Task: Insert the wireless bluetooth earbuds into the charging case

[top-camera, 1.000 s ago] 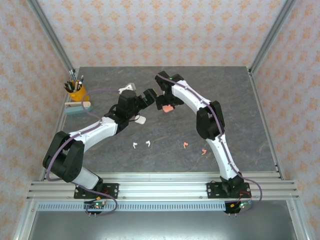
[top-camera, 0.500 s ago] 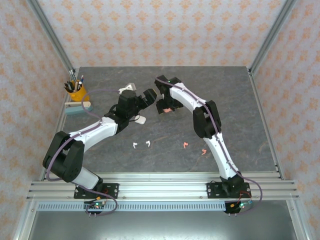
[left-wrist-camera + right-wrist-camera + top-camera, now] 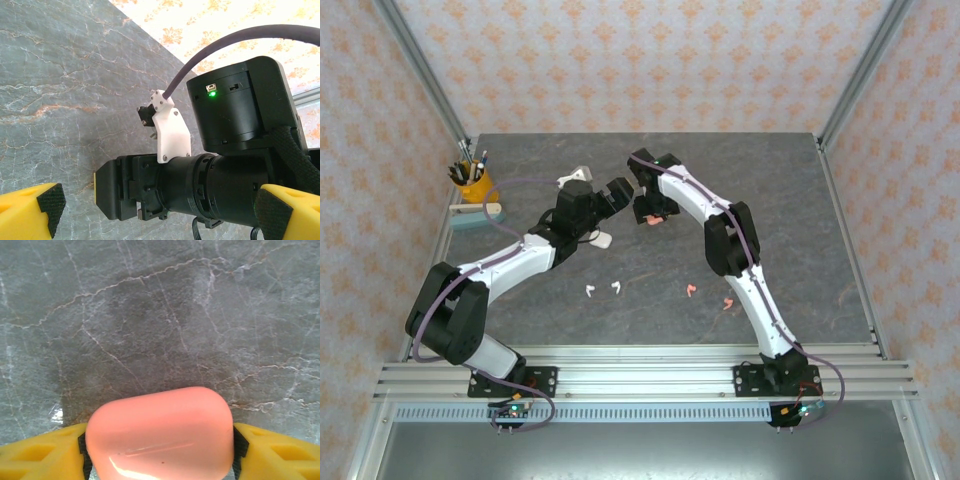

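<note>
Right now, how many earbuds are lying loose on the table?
4. Left white earbud and right white earbud lie nearer the left arm; left pink earbud and right pink earbud nearer the right arm. The arms may hide others.

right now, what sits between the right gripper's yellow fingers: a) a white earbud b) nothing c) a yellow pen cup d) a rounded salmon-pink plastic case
d: the rounded salmon-pink plastic case fills the gap between the right gripper's yellow fingers in the right wrist view.
</note>
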